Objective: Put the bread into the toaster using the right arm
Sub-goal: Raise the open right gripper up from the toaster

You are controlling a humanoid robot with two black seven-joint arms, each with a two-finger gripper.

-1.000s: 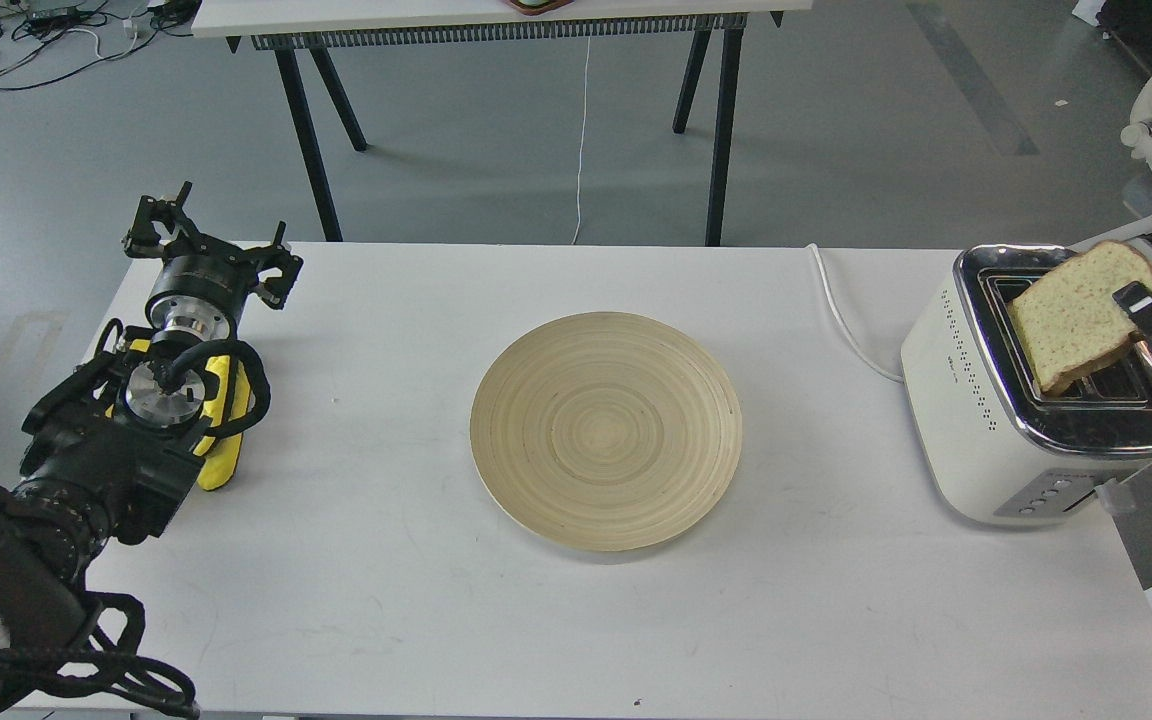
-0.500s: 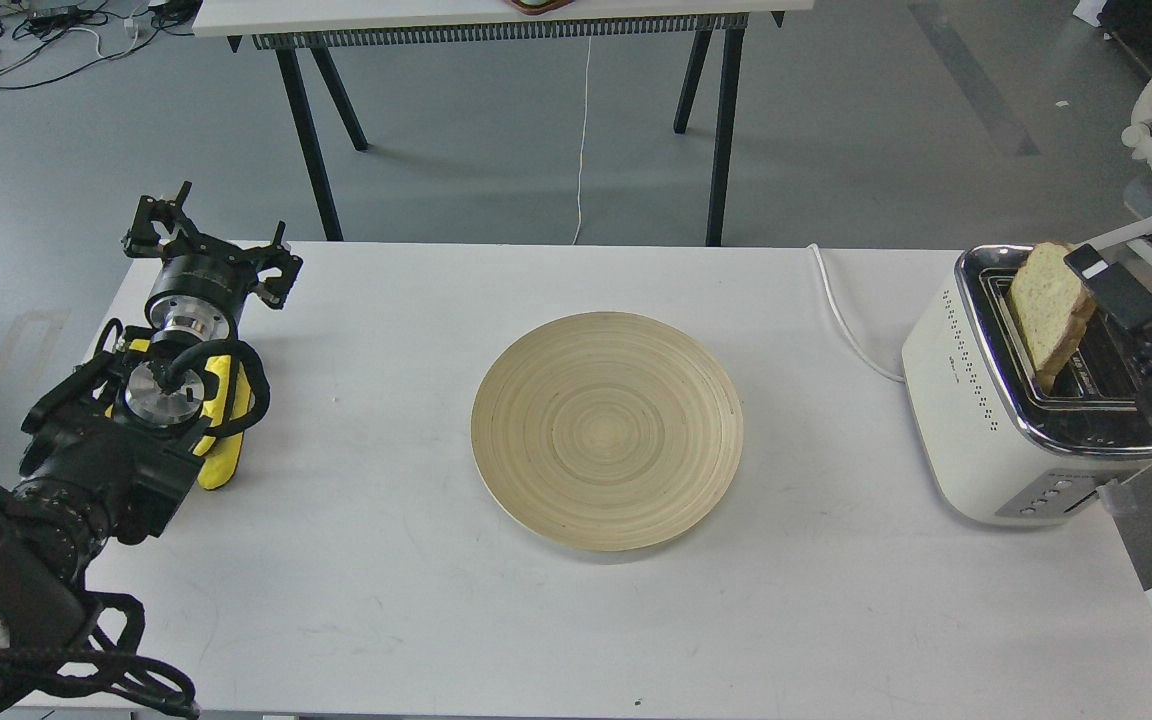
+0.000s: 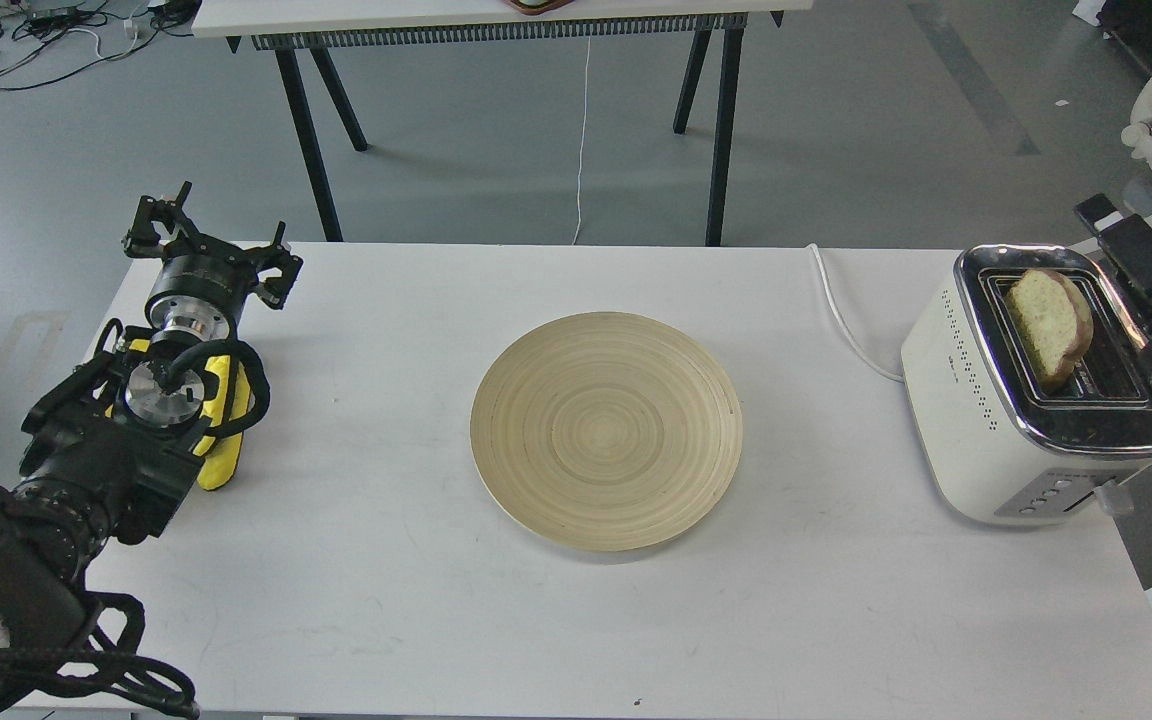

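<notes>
Pale speckled bread (image 3: 1048,325) stands tilted in a slot of the toaster (image 3: 1026,400), domed top showing above the chrome, just left of and below the right gripper (image 3: 1121,240). The slice looks seated, so I judge the arm should lift straight off without nudging it. Those fingers touch nothing; their spread I cannot tell. Far left, the left gripper (image 3: 201,245) hangs spread and empty.

Bread (image 3: 1049,322) lower half hidden in toaster (image 3: 976,420) slot; right gripper (image 3: 1126,245) fingers indistinct.
</notes>
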